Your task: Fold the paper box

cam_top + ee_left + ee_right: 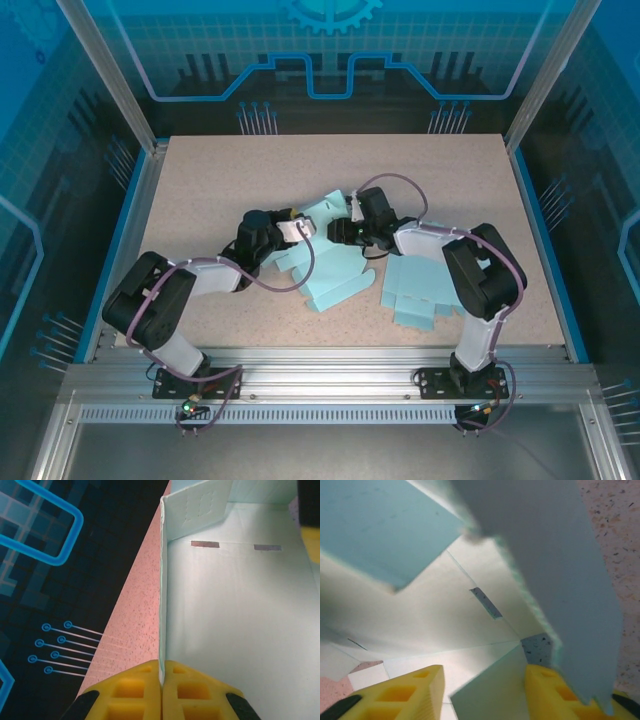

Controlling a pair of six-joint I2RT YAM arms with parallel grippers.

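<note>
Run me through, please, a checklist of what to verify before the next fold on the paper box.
1. Left fingers shut on the side wall of the paper box: ok.
2. Side wall standing upright from the box floor: ok.
3. Right fingers open, with a flap between them, not clamped: ok.
4. Slots in the floor uncovered: ok.
5. Flap lined up with a slot: cannot tell.
</note>
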